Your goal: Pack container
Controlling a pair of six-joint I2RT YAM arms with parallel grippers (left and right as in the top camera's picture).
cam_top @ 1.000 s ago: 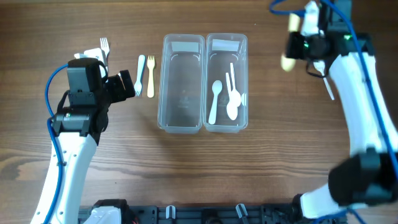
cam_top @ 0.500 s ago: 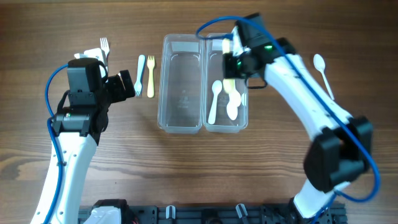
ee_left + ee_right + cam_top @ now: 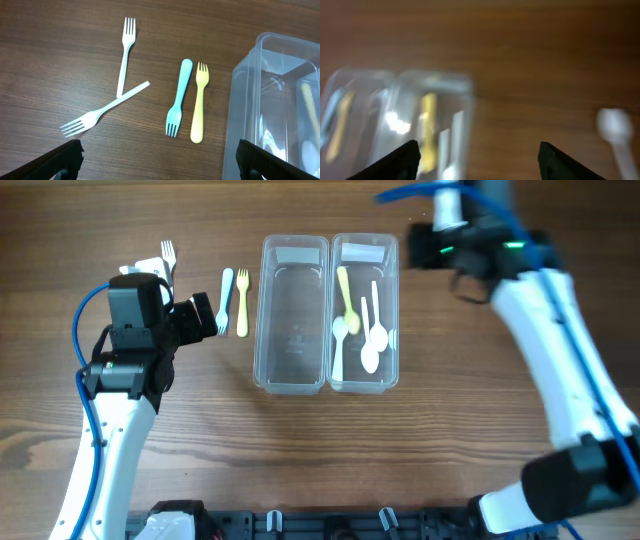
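Two clear containers stand side by side. The left one [image 3: 294, 320] is empty. The right one [image 3: 364, 250] holds a yellow spoon [image 3: 346, 292] and white spoons [image 3: 371, 350]. My right gripper [image 3: 420, 248] hovers open and empty just past that container's far right corner, blurred in the right wrist view [image 3: 477, 155], where the yellow spoon [image 3: 427, 122] shows through the wall. A blue fork [image 3: 179, 100], a yellow fork [image 3: 200, 107] and two white forks [image 3: 125, 52] lie left of the containers. My left gripper [image 3: 160, 162] is open, short of the forks.
A loose white spoon [image 3: 615, 125] lies on the wooden table to the right of the containers; the right arm hides it from overhead. The left container's wall [image 3: 265, 120] rises at the right of the left wrist view.
My right gripper brought the yellow spoon over the right container and opened; the spoon now lies inside. The gripper has since drawn back up and to the right. The left arm has not moved.
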